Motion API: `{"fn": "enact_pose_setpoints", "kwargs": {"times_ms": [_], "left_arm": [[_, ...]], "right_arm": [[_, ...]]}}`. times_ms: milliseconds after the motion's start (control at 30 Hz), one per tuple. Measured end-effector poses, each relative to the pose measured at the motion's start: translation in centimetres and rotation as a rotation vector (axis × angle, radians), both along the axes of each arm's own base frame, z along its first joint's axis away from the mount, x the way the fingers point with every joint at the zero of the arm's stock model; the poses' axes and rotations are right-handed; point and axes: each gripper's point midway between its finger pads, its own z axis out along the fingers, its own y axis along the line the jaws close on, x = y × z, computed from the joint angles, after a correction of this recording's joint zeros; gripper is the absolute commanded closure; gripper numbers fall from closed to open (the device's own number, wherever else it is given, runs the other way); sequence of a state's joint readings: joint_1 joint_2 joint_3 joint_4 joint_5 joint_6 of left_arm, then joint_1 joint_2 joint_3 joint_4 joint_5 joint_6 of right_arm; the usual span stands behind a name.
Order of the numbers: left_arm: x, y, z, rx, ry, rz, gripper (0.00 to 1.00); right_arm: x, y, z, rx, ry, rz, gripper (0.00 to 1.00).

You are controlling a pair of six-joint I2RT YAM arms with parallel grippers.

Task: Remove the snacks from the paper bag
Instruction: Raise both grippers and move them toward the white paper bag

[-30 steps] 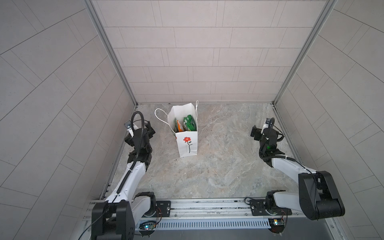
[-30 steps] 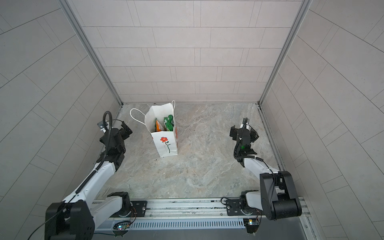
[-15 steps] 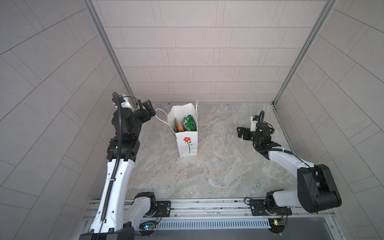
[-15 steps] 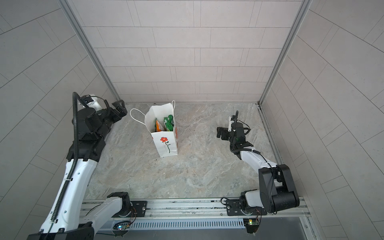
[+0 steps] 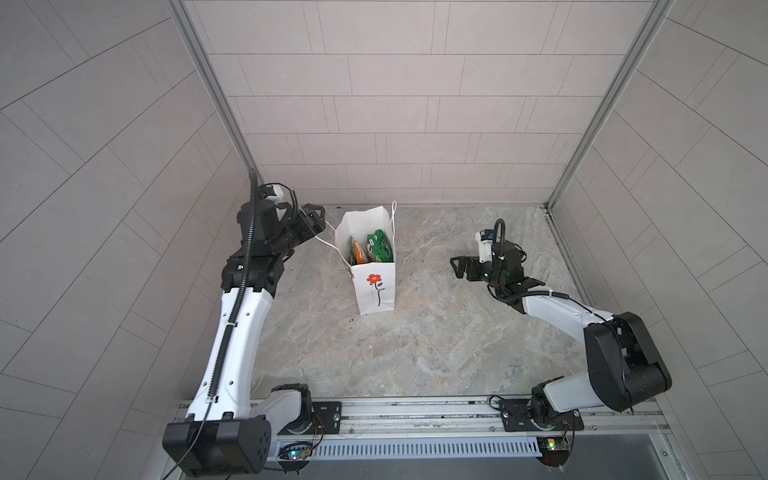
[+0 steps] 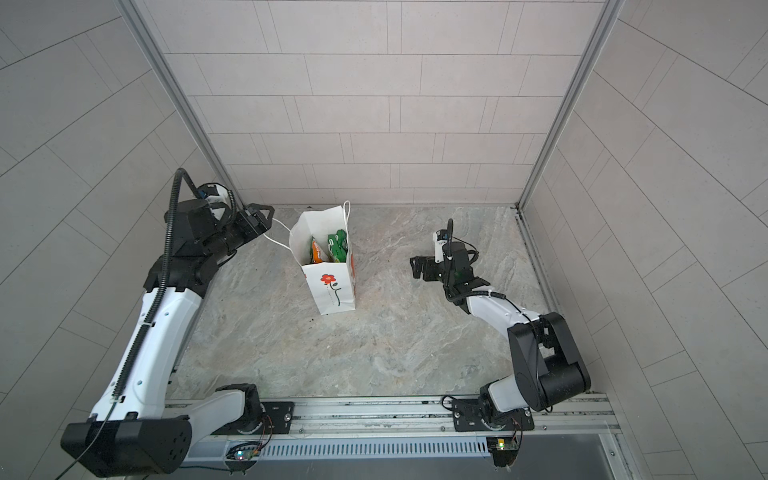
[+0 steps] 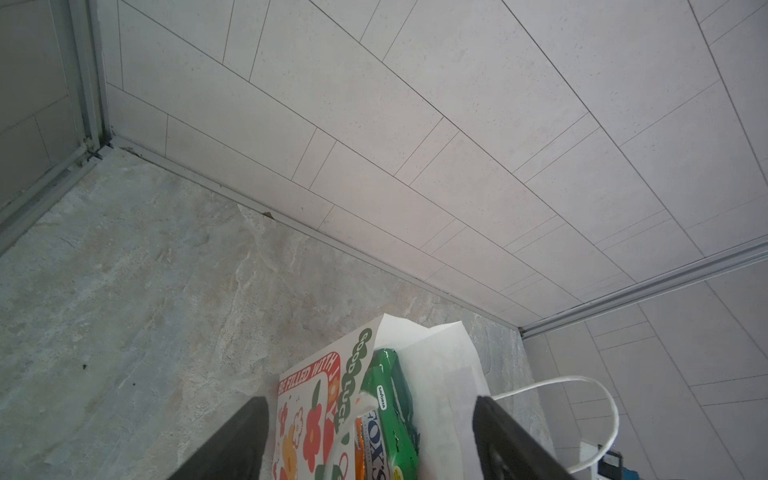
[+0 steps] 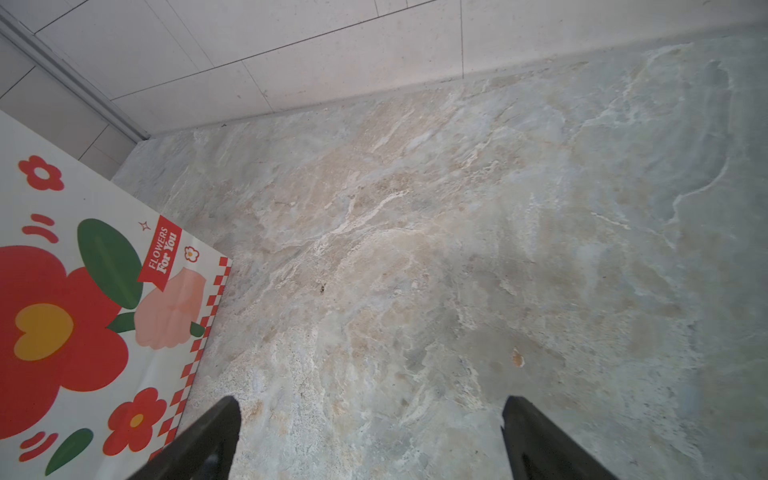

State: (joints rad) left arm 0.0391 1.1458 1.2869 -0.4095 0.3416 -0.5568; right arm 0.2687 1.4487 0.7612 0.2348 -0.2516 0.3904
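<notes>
The white paper bag [image 5: 376,286] [image 6: 332,291] stands upright at mid-floor, mouth open, a red flower on its front. Snacks [image 5: 372,247] [image 6: 328,247], green and orange pouches, stand inside it. My left gripper [image 5: 318,216] [image 6: 266,214] hovers open just left of the bag's rim, above the string handle [image 5: 328,239]. In the left wrist view its gripper [image 7: 369,401] frames the bag's mouth [image 7: 436,361] and a white-and-orange FOX'S pack [image 7: 390,415]. My right gripper [image 5: 455,266] [image 6: 413,266] is open and low over the floor, right of the bag. The right wrist view shows that gripper [image 8: 370,405] empty, with the bag's flowered side [image 8: 83,311] off to one side.
Tiled walls close the cell on three sides. A metal rail [image 5: 415,411] carrying both arm bases runs along the front edge. The marble floor [image 5: 415,340] has a few dark specks near the bag's foot.
My left arm has risen and swung in toward the bag's rim, its jaws slightly narrower. The right gripper has slid left over the floor toward the bag.
</notes>
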Motion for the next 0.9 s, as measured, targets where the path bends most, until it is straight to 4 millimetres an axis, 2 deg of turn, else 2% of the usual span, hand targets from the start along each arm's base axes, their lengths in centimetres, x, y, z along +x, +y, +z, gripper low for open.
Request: {"fn": "enact_pose_setpoints", "kwargs": {"times_ms": [333, 533, 767, 900], "left_arm": [[0.5, -0.2, -1.9, -0.034, 0.051, -0.011, 0.58], [1.1, -0.3, -2.6, -0.047, 0.063, -0.025, 0.87], [1.6, -0.4, -2.2, -0.05, 0.037, -0.033, 1.0], [2.3, -0.8, -2.1, -0.058, 0.022, -0.062, 1.0]], "right_arm": [[-0.1, 2.2, -0.5, 0.015, 0.02, 0.059, 0.01], [0.0, 4.0, -1.3, 0.028, 0.047, 0.113, 0.01], [-0.9, 6.4, -3.6, 0.034, 0.107, 0.188, 0.01], [-1.3, 7.6, -4.7, 0.051, 0.132, 0.217, 0.0]]}}
